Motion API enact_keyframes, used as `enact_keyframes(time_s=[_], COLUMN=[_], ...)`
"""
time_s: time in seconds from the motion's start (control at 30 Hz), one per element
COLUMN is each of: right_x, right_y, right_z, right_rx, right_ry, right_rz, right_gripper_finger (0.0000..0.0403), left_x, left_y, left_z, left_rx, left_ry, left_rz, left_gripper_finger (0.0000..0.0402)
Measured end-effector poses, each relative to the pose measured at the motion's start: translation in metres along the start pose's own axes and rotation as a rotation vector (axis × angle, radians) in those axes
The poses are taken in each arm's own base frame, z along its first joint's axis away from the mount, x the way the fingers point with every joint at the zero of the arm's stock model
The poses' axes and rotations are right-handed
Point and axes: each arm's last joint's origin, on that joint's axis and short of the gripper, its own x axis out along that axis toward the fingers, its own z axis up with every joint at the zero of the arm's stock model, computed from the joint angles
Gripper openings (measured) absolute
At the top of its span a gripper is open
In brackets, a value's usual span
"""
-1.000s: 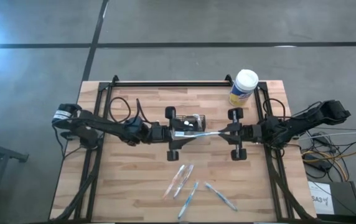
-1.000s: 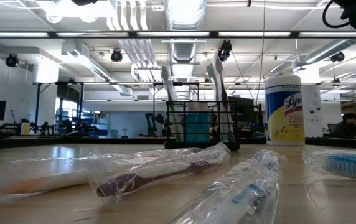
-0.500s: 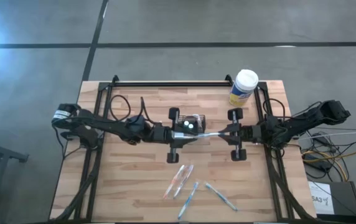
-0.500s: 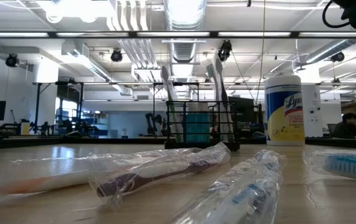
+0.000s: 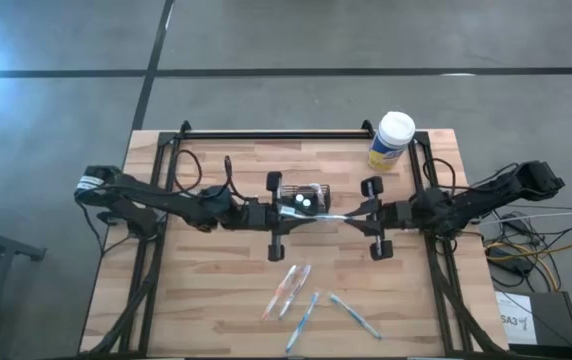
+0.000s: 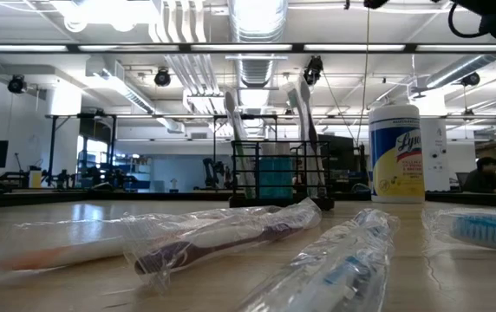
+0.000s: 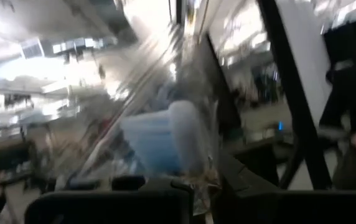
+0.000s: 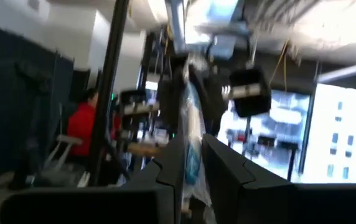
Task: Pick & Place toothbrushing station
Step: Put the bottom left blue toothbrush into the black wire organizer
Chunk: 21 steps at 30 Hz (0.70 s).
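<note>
Low view: wooden table, wrapped toothbrushes, perhaps a workshop behind.

Black mesh caddy mid-table — left tool, right tool flanking.

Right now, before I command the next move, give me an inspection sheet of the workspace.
Surface: wooden table.
Job's things: black mesh caddy mid-table with two toothbrushes upright; a wrapped toothbrush spans both tools.
Clutter: four wrapped toothbrushes near the front edge; wipes canister at the back right.
Grippers: left tool shut on the wrapped toothbrush's end, right tool opening at the other.
Cables: loops on the left; bundle off the right side.
Surroundings: concrete floor; person in red.
</note>
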Motion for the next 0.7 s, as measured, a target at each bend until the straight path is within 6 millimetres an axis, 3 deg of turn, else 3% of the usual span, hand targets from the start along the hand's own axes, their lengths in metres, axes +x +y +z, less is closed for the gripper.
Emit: enact_keyframes(time_s=[0.23, 0.43, 0.53, 0.7], right_x=[-0.011, -0.026, -0.033, -0.042], right_y=[-0.004, -0.007, -0.008, -0.007], right_z=[0.000, 0.001, 0.000, -0.011], right_rx=[0.001, 0.021, 0.042, 0.063], right_ry=[0.165, 0.309, 0.372, 0.432], right_rz=[-0.064, -0.140, -0.161, -0.161], right_gripper_finger=[0.0098, 0.0115, 0.0115, 0.0102], left_x=[-0.026, -0.051, -0.058, -0.051], left_y=[0.000, 0.002, 0.003, -0.002], left_z=[0.032, 0.040, 0.034, 0.006], left_rx=[-0.005, -0.082, -0.136, -0.159], left_ry=[0.188, 0.412, 0.505, 0.626], left_rz=[0.047, 0.168, 0.217, 0.243], left_gripper_finger=[0.0020, 0.0020, 0.0020, 0.0020])
